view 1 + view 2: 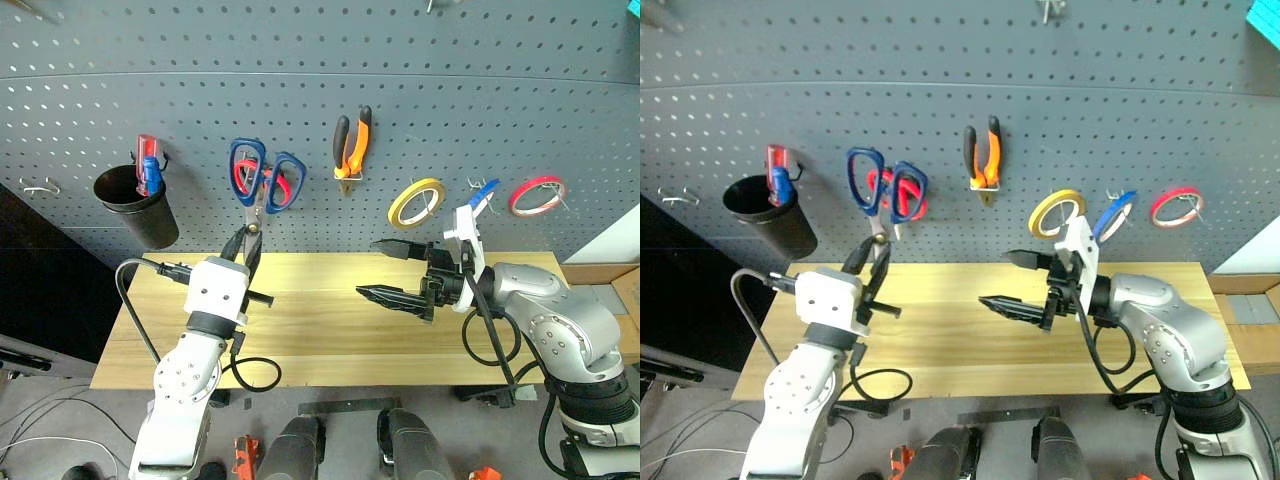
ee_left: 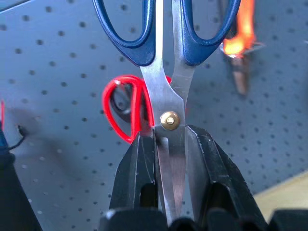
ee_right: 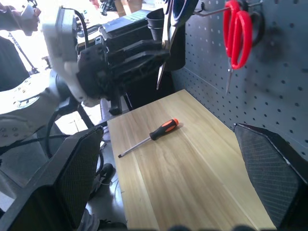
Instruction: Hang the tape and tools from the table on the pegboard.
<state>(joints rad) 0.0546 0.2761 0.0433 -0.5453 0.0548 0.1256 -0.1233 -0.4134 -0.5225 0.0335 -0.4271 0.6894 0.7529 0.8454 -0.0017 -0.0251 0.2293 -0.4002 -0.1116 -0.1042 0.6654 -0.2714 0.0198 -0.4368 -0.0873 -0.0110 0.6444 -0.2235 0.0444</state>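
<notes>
Gripping blue-handled scissors (image 2: 166,72), left tool (image 2: 171,159); right tool (image 1: 395,270) spread.

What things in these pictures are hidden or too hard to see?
- Screwdriver: lies on the table; in the head views the left arm covers that spot.
- Blue scissors: blade tips hidden by the left gripper in the head views.
- Black cup: contents too small to name.
- Red scissors: mostly behind the blue ones.

The blue-handled scissors (image 1: 262,185) stand upright before the pegboard (image 1: 320,90), handles up, blades pinched from below. The orange-and-black pliers (image 1: 351,148) hang on the pegboard, right of them. The blue tape (image 1: 483,193) hangs farther right. The orange-handled screwdriver (image 3: 150,136) lies on the wooden table (image 1: 330,330).
</notes>
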